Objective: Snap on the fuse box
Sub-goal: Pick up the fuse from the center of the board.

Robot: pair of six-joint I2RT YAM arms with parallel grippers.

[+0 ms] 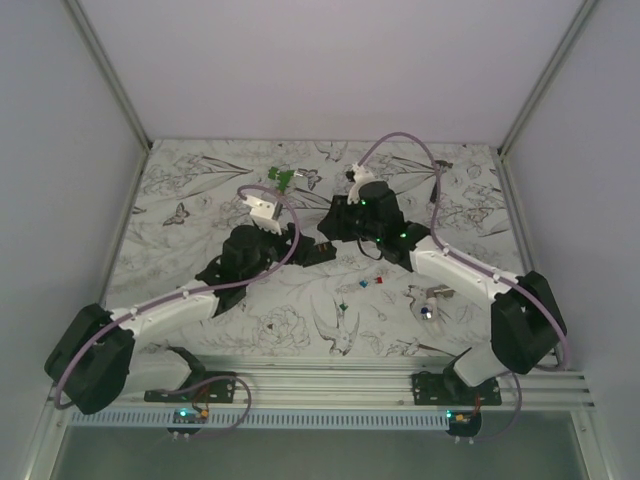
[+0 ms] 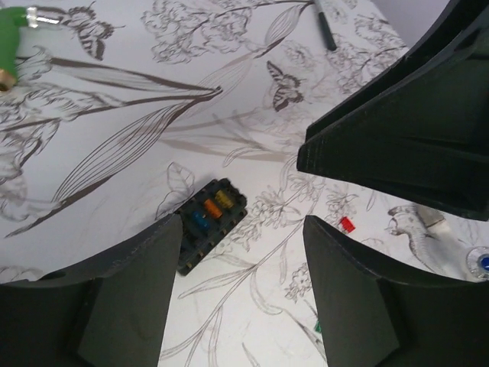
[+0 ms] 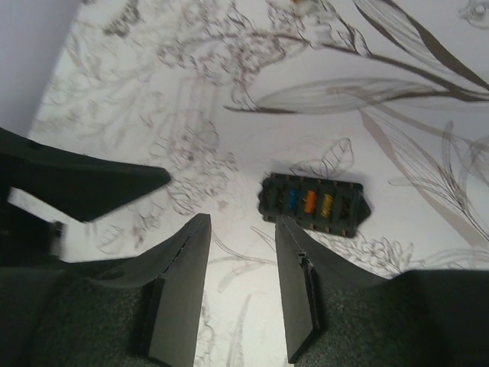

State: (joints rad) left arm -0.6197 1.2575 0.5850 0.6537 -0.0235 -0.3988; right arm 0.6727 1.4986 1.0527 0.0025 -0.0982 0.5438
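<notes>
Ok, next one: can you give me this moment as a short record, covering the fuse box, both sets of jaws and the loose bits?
fuse box: lying flat on the patterned table, not gripped
fuses in box: blue, orange and yellow, in a row
left jaws: open, empty, close to the box
right jaws: open, empty, box just beyond the tips
loose bits: red piece; white-silver part with blue dot
cover: none identifiable

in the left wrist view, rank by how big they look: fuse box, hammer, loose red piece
1. fuse box
2. hammer, though it lies farther from the camera
3. red piece
</notes>
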